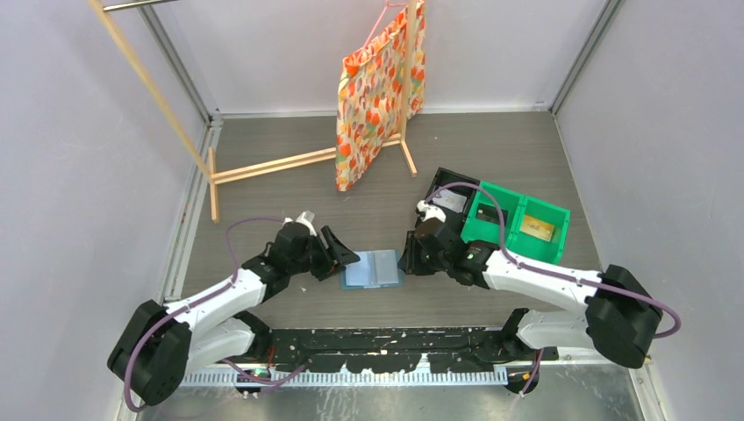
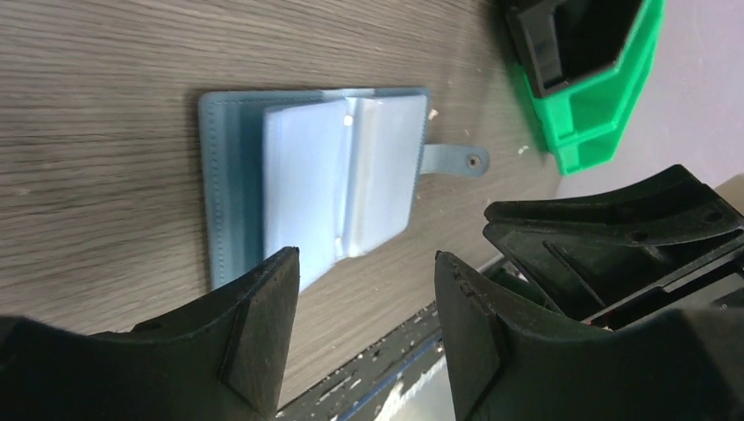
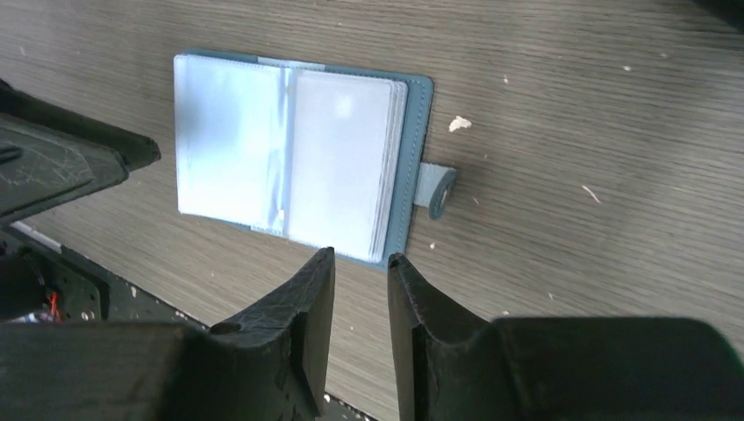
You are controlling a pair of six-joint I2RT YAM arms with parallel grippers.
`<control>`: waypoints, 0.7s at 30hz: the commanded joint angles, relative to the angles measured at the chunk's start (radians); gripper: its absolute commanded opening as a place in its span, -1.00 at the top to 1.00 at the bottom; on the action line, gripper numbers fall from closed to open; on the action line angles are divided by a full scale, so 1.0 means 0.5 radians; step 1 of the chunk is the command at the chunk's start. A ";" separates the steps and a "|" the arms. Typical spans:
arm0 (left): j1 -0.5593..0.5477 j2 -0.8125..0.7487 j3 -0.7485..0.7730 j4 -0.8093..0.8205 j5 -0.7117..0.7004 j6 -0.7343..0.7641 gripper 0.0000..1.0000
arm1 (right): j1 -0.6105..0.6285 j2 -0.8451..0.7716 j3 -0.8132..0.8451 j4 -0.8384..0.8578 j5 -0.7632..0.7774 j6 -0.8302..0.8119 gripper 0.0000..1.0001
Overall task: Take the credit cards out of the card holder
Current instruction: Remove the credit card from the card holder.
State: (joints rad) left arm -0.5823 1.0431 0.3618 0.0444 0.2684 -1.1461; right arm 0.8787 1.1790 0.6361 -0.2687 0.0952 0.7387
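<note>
Grey wood-look table (image 1: 491,149), card holder (image 1: 373,268) lying open & flat btwn the two claws. Left gripper (image 2: 364,263) fingers wide apart, empty, holder just ahead of the tips. Right gripper (image 3: 360,257) nearly pinched, thin gap, nothing in it, holder just ahead too

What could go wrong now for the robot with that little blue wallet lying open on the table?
1. The teal-blue folding card holder lies loose on the wood-grain table. Neither the left gripper nor the right gripper holds it, so a tug may drag it along.
2. Its clear plastic sleeves are thin and stacked, so the thick black fingers may pinch a sleeve itself rather than what is inside.
</note>
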 commanded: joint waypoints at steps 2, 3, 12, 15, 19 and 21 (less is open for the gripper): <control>0.000 0.000 -0.017 -0.138 -0.216 0.060 -0.17 | 0.029 0.199 0.057 0.293 0.087 0.168 0.30; 0.001 0.016 -0.038 -0.118 -0.217 0.060 -0.17 | 0.031 0.236 0.057 0.322 0.094 0.168 0.28; -0.001 0.233 -0.032 -0.104 -0.213 0.114 -0.12 | 0.034 0.474 0.059 0.528 -0.035 0.181 0.21; -0.001 0.282 -0.024 -0.104 -0.205 0.114 -0.08 | 0.034 0.515 0.052 0.528 -0.062 0.170 0.21; -0.001 0.318 -0.046 -0.098 -0.203 0.108 -0.02 | 0.034 0.565 0.037 0.661 -0.129 0.170 0.21; 0.000 0.337 -0.054 -0.035 -0.198 0.106 -0.01 | 0.033 0.595 0.040 0.681 -0.159 0.165 0.21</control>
State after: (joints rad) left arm -0.5823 1.1770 0.3458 0.0372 0.1944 -1.1183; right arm 0.8890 1.4574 0.6369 -0.0105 0.0494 0.8158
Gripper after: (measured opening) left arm 0.509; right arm 0.392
